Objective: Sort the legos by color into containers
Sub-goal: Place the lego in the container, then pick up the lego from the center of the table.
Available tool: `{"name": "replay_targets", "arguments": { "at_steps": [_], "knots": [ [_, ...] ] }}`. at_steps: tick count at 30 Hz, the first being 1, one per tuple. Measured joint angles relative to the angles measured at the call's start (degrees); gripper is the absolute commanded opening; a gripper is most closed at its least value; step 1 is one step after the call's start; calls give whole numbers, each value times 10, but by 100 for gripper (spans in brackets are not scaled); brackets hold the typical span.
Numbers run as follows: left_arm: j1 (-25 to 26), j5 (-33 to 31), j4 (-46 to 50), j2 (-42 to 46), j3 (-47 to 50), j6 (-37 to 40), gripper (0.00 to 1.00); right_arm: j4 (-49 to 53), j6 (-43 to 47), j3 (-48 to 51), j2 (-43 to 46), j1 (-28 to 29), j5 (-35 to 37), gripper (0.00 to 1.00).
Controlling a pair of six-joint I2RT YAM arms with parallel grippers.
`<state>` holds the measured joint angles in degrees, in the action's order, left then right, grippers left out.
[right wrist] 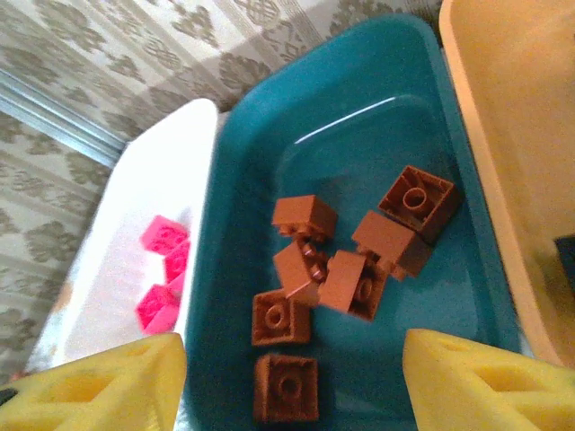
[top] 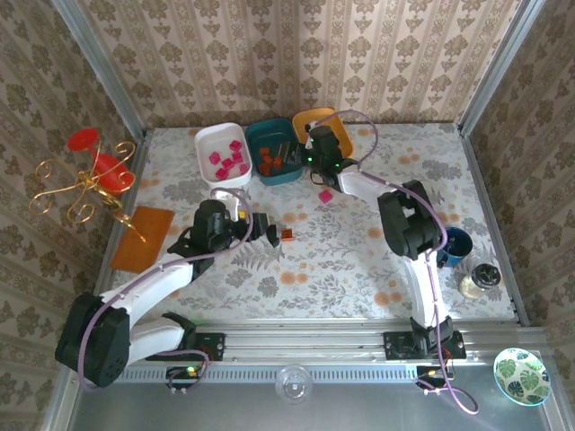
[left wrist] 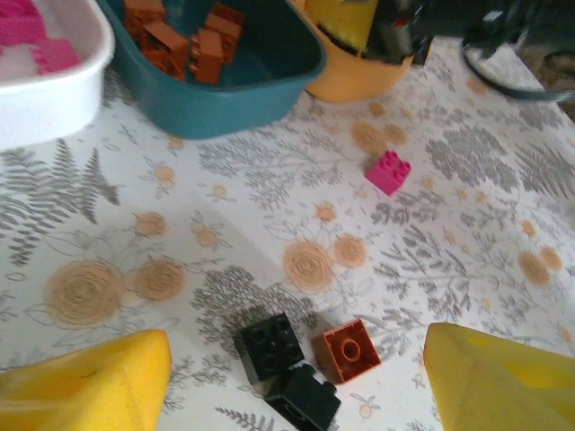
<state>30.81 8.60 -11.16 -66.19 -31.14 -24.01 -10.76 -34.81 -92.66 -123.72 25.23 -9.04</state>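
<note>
Top external view: lego sort, both claws open

Three trays sit in a row at the far edge of the tabletop (top: pixel 359 260), left of ctr: white tray (top: pixel 205 135), teal tray (top: pixel 269 123), orange tray (top: pixel 310 115). Pink legos (top: pixel 226 160) lie in the white one and orange-red legos (right wrist: pixel 359 260) in the teal one.

Loose near the tabletop's middle are one pink block (left wrist: pixel 388 171) on its own, plus an orange-red block (left wrist: pixel 347 350) huddled close beside two black blocks (left wrist: pixel 269 341).

L claw (left wrist: pixel 296 377) hovers near that huddle w/ its yellow fingers spread wide and nothing held. R claw (right wrist: pixel 292 377) hangs over the teal tray, also spread wide and empty.

Blocks are tiny cube-like pieces w/ studs on top and a glossy look. They're likely very light, hard and rigid, w/ slick sides. Best hold is prob. across two flat opposite sides, low on the body. Neighbours sit so close that a finger may nudge the wrong one, and an off-ctr pinch could make a block pop out.
</note>
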Motion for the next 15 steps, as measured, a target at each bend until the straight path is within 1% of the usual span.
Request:
{"name": "replay_targets", "arguments": {
  "at_steps": [4,9,12,15],
  "knots": [
    [45,3,4,-48,-11,0,73,-24,13,128,131,-4,-15,71],
    [101,2,10,-117,-50,0,61,-41,44,284,286,-12,8,73],
    [125,-3,13,-152,-73,0,56,-42,54,363,349,-26,34,75],
    [152,-10,12,-176,-80,-1,53,-38,62,423,389,-45,55,75]
  ]
}}
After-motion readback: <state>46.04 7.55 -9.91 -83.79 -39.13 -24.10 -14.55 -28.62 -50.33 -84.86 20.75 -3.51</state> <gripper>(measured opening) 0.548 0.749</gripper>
